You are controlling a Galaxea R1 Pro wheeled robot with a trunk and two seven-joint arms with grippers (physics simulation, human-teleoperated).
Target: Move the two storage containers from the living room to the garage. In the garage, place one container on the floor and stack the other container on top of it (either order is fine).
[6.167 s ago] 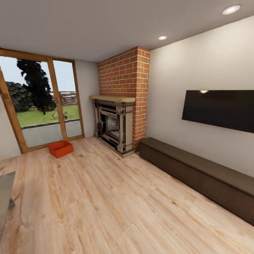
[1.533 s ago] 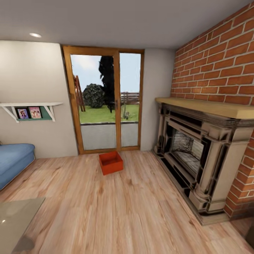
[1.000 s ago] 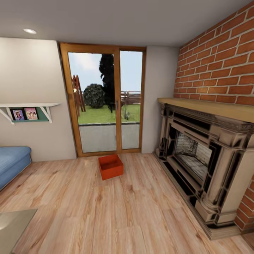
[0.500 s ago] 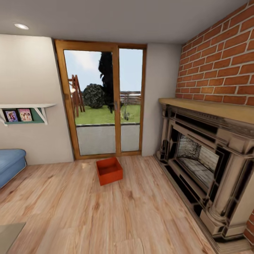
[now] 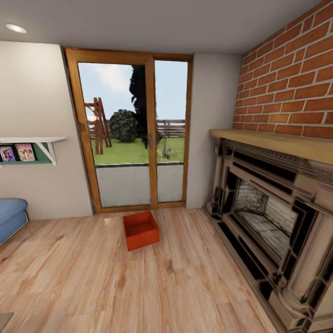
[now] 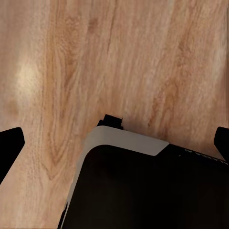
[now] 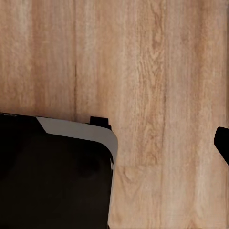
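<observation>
One container (image 5: 140, 230) on the wood floor (image 5: 92, 277) just before the glass doors (image 5: 134, 134), left of the fireplace (image 5: 273, 203), sofa (image 5: 10, 217) well off to its left. Left gripper (image 6: 114, 143) spread wide over planks — right gripper (image 7: 210, 143) jaw state unclear.

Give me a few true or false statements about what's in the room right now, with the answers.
1. The orange-red topless box sits on the light wood-plank floor. True.
2. The box stands on the stone fireplace's wooden mantel. False: the mantel is bare.
3. The box lies in front of the wood-framed glass doors. True.
4. The box is full of books. False: it is empty.
5. A blue sofa shows at the left edge. True.
</observation>
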